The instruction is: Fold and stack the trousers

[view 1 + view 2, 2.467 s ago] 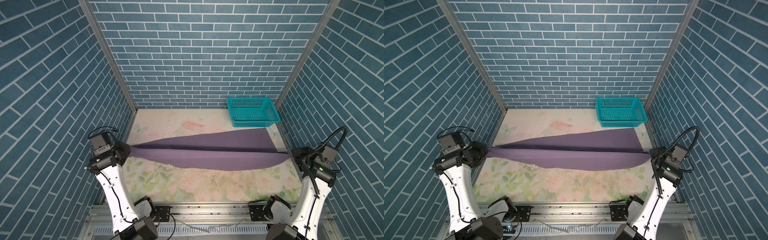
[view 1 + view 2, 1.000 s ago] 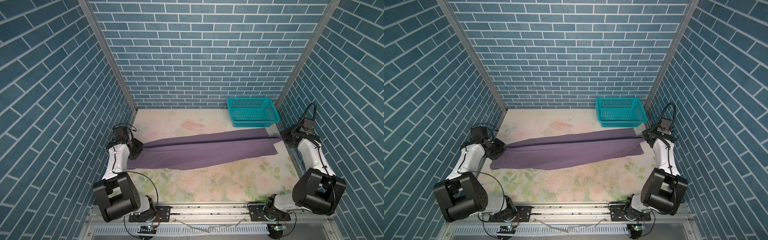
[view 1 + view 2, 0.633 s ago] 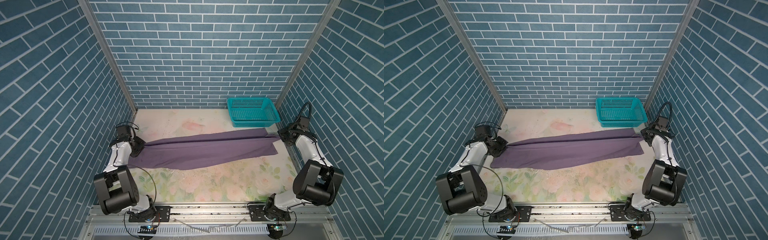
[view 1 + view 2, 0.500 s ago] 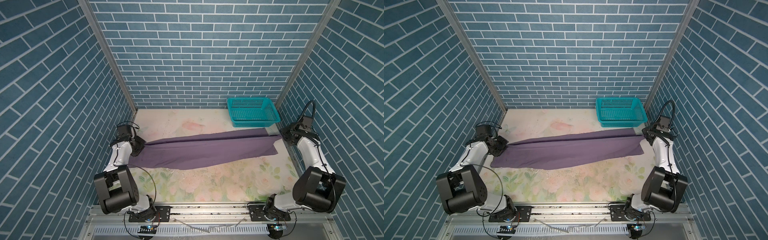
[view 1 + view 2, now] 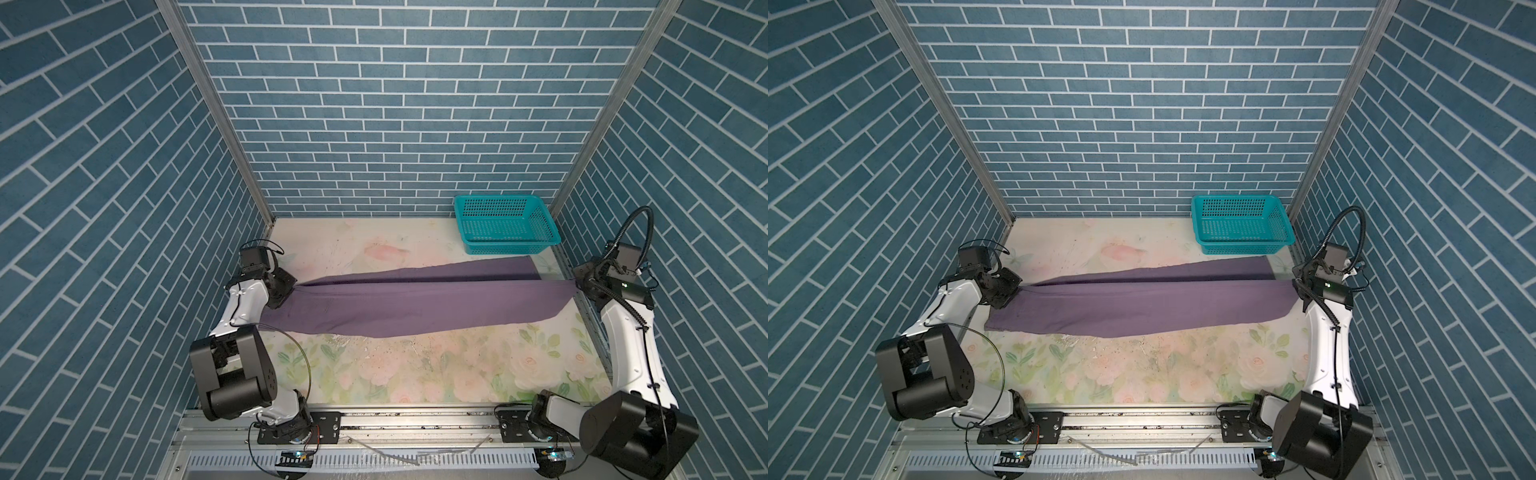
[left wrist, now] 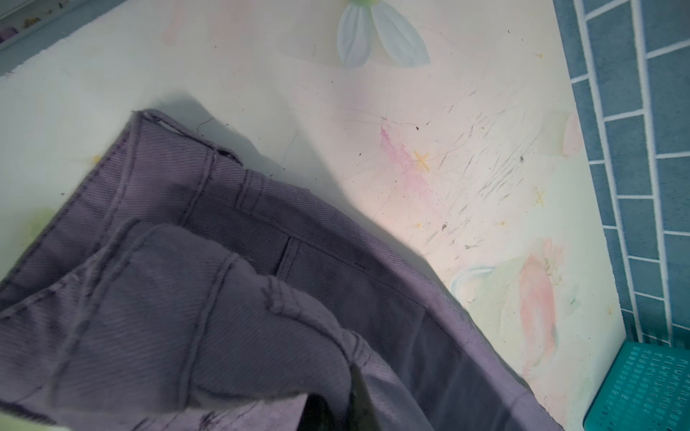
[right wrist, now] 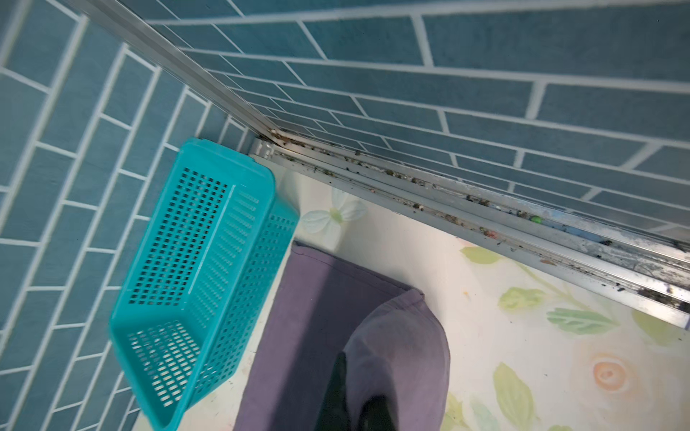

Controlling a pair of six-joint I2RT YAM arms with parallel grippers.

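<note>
Teal-blue brick walls [image 5: 395, 104] box in our floral-printed table [image 5: 415, 374] in both top views. A teal mesh basket [image 5: 505, 245] stands in the far corner, just beyond the right gripper [image 5: 577, 284] and apart from the cloth. Dusty-purple trousers [image 5: 415, 305] stretch as one long band from the left gripper [image 5: 293, 286] across to the right one. Each tool is clamped tight on an end. The near edge sags to the table in a shallow curve, and a second layer shows along the far edge.

From the left wrist, we see our dark fingers [image 6: 328, 414] pinched together on the seamed waistband [image 6: 209, 209], which bunches up at the grip. Double-stitched seams and a ribbed weave show. Past the cloth, scuffed tabletop runs to a corner of the basket [image 6: 642, 388].

From the right wrist, our fingers [image 7: 336, 388] close on a rounded fold of hem. The lower layer lies flat beneath, its edge just beside the basket wall [image 7: 194, 261]; whether they touch we cannot tell. A grimy metal rail [image 7: 485, 216] runs along the wall base beside the gripper.
</note>
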